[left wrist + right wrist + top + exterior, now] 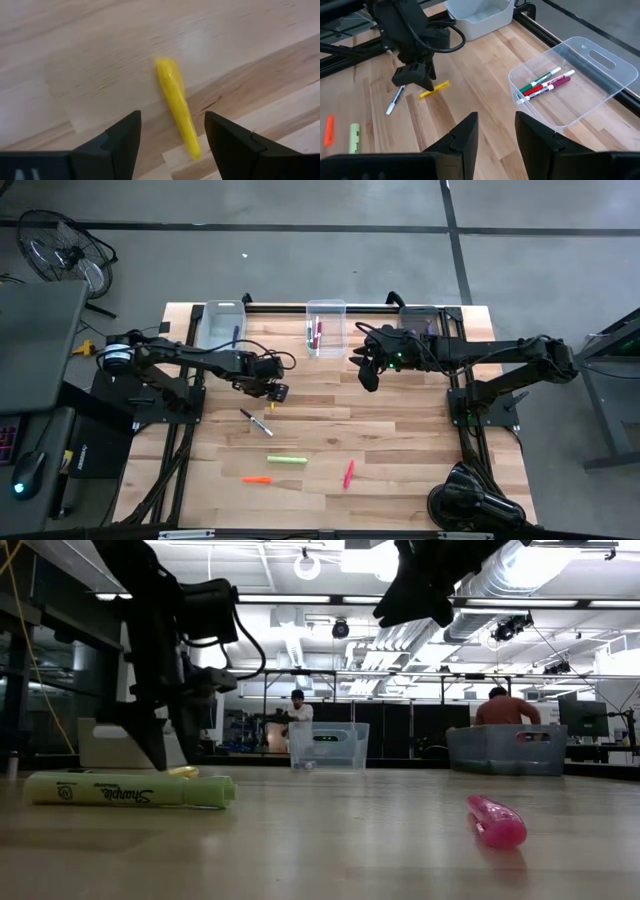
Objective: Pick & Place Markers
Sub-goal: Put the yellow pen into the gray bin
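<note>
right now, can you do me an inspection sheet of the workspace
surface: pale wooden plank table, flat, no spills seen
job's things: yellow marker lying on the wood between the left gripper's fingers; black-and-white marker, light green highlighter, orange marker and pink-red marker loose on the table; green and red markers lying in the middle clear plastic bin
clutter: two more plastic bins along the far edge
grippers: left gripper open, low over the yellow marker; right gripper open, empty, raised near the middle bin
cables: black cable looped on the left arm
surroundings: floor fan, two people far behind the table
</note>
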Controlling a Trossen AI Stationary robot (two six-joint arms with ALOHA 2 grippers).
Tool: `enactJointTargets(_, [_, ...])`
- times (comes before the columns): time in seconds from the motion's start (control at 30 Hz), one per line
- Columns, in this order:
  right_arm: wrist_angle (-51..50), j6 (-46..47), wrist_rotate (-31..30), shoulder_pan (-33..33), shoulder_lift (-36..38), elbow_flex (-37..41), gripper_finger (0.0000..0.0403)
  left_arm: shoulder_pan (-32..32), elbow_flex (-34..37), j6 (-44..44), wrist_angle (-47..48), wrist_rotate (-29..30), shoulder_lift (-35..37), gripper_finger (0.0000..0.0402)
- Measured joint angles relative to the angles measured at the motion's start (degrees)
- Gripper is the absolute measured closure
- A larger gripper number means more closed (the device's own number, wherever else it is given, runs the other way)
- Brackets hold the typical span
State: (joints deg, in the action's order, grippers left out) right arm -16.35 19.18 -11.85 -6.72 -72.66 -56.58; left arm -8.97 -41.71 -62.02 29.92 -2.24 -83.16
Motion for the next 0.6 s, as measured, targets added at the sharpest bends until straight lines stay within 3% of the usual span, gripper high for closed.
enactJointTargets(0.33, [-0.85, 0.04, -0.01, 0.0, 0.0, 0.26, 0.0284, 1.56, -0.01, -2.0, -1.02, 1.43, -0.86, 0.0186])
enactJointTargets(0.6, [-1.11, 0.04, -0.47, 0.0, 0.0, 0.26, 0.0284, 6.46, -1.47, -3.93, 0.07, 5.06, -8.09, 0.0185])
